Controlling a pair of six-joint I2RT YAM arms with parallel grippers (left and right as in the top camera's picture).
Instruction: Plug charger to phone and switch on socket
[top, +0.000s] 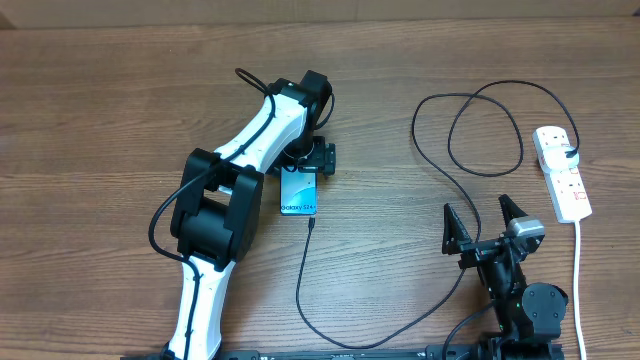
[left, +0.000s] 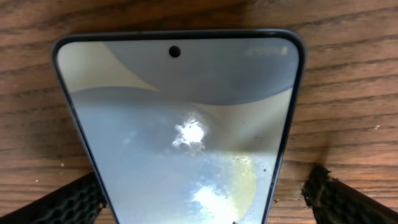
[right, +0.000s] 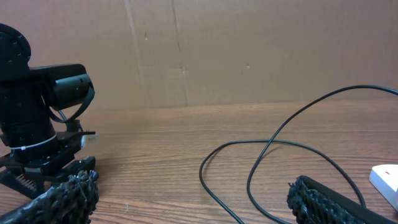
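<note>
the phone lies flat, screen up. the black charger loops from the white socket, tip just beside the phone.

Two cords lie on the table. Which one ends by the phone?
The thin black charger cable: its tip lies close to the phone. The thicker white cord runs from the power strip instead.

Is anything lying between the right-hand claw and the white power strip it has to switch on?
Nothing visible. Bare table lies between the open right gripper and the socket; the charger loops just farther back, off that line.
</note>
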